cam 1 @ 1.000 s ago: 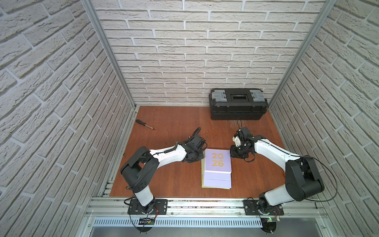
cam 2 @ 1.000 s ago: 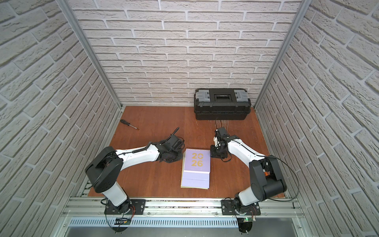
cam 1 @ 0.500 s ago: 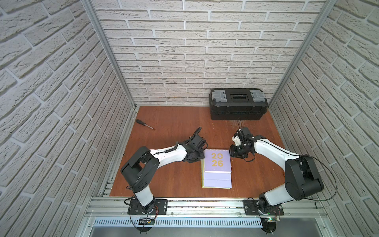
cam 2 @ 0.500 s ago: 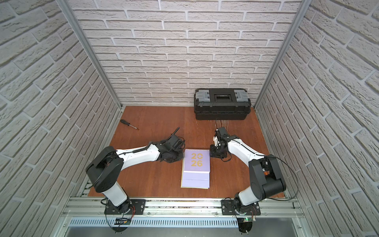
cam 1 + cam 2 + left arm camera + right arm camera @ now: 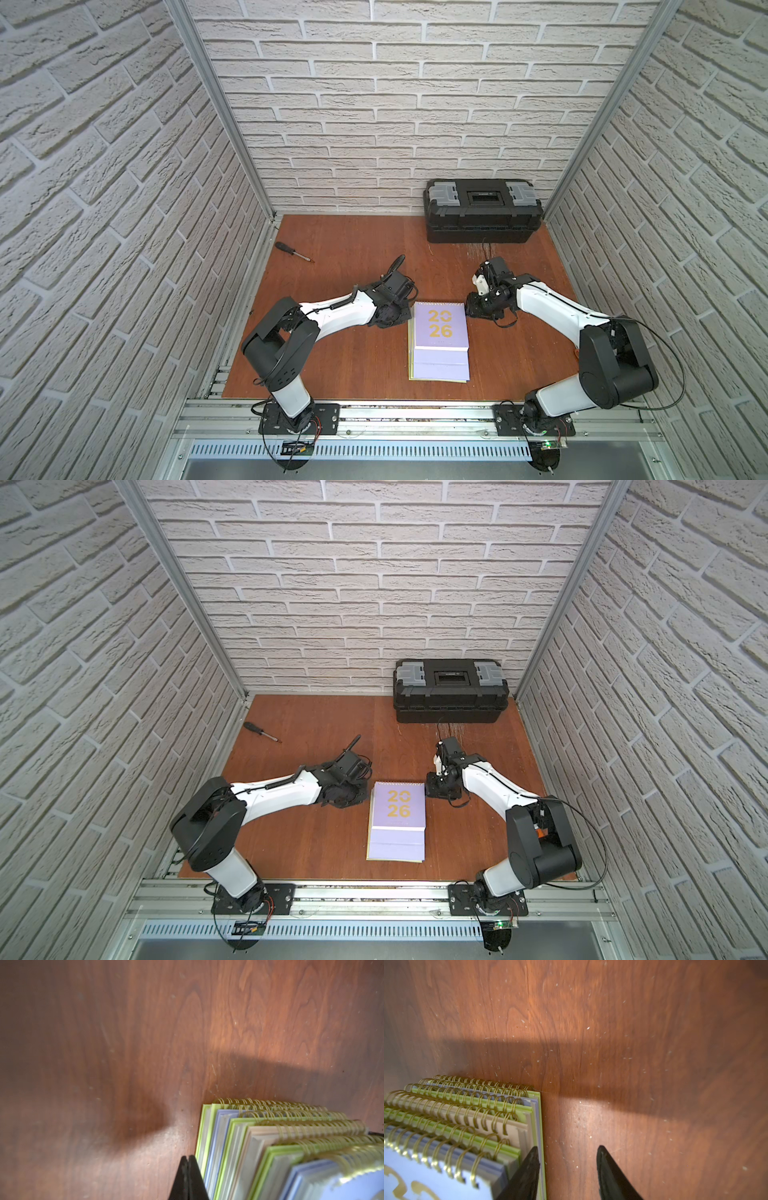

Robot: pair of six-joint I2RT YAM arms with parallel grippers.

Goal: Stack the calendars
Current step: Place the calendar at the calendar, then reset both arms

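Observation:
The calendars (image 5: 441, 336) (image 5: 398, 812) lie in one stack at the middle of the wooden table, a lavender cover with gold "2026" on top. Lime green, lavender and peach-pink edges with gold spirals show below it in the left wrist view (image 5: 270, 1157) and the right wrist view (image 5: 456, 1126). My left gripper (image 5: 188, 1156) (image 5: 405, 318) is shut and empty, with its tips low at the stack's left side near the spiral end. My right gripper (image 5: 568, 1150) (image 5: 471, 309) is open at the stack's right side, one fingertip (image 5: 532, 1159) against the edges, the other over bare wood.
A black toolbox (image 5: 482, 212) (image 5: 451, 690) stands against the back wall at the right. A screwdriver (image 5: 293, 251) (image 5: 262, 732) lies at the back left. Brick walls close in both sides, and a metal rail (image 5: 415, 415) runs along the front.
Almost nothing differs: both grippers stay at the stack's two sides, and the stack lies where it did.

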